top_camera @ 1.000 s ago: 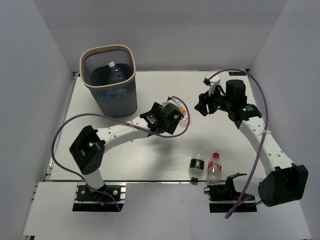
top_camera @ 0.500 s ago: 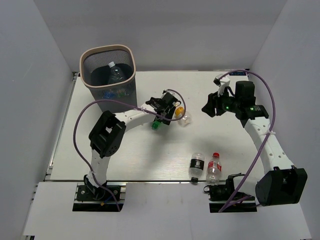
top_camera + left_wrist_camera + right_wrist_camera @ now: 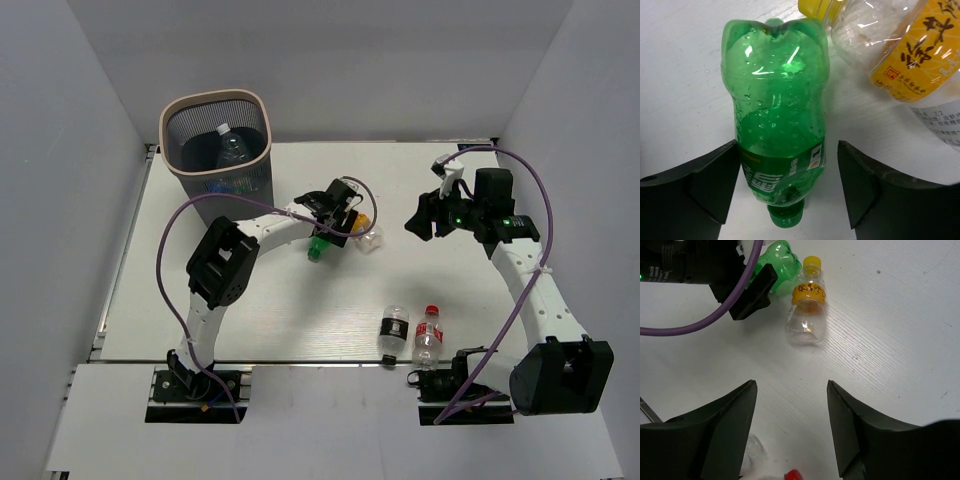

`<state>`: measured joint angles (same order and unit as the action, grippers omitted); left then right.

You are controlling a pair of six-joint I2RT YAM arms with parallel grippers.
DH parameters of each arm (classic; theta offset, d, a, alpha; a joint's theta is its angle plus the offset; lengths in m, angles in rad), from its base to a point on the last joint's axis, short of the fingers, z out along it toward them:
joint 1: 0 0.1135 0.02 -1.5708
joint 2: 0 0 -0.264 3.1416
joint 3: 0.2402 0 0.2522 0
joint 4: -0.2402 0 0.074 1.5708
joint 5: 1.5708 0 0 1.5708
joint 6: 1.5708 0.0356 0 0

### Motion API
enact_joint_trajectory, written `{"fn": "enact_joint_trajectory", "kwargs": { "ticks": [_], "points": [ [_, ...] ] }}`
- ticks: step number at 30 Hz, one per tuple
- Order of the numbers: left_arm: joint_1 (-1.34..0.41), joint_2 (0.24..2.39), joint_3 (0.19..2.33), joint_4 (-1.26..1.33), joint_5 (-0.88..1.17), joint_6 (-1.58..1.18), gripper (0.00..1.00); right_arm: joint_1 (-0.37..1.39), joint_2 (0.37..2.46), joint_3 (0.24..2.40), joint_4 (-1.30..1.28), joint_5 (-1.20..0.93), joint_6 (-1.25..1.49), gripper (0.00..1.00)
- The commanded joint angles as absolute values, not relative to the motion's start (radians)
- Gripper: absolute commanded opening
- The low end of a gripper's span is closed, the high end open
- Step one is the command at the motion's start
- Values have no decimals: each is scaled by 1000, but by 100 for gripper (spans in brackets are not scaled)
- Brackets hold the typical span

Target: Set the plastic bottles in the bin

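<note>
Currently we see the left end effector [image 3: 787, 150] open, its jaws straddling the green bottle [image 3: 775, 100] lying on the tabletop [image 3: 250, 310]; a gap shows at the right jaw. Just beyond lies a yellow-capped bottle [image 3: 890, 45]. The right end effector [image 3: 791, 385] is open and empty, with that yellow-capped bottle ahead of it. The bin [image 3: 215, 97] stands well apart, left of the left end effector.
</note>
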<state>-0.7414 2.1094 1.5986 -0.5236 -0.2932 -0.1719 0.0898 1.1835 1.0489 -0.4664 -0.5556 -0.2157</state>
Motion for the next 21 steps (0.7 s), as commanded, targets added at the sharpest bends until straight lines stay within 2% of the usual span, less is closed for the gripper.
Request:
{"fn": "enact_joint_trajectory", "kwargs": {
  "ticks": [1, 3, 10, 11, 14, 16, 21],
  "points": [
    [-726, 2092, 1606, -509, -245, -161, 84, 81, 1170, 1048, -459, -595, -213, 65],
    [-726, 2092, 1595, -500, -245, -161, 81, 81, 1172, 1052, -462, -597, -212, 65],
    [-716, 2044, 1595, -500, -227, -161, 41, 83, 1177, 1051, -469, -617, -218, 65],
    [-716, 2025, 1595, -489, -227, -161, 32, 84, 1178, 1049, -474, -621, -222, 65],
    [-726, 1906, 1595, -477, -207, -161, 21, 83, 1181, 1042, -492, -668, -264, 54],
    [-726, 1824, 1563, -437, -184, -161, 18, 81, 1180, 1017, -491, -687, -310, 47],
    [-726, 1625, 1610, -446, -178, -140, 15, 84, 1206, 985, -450, -707, -292, 44]
  ]
}}
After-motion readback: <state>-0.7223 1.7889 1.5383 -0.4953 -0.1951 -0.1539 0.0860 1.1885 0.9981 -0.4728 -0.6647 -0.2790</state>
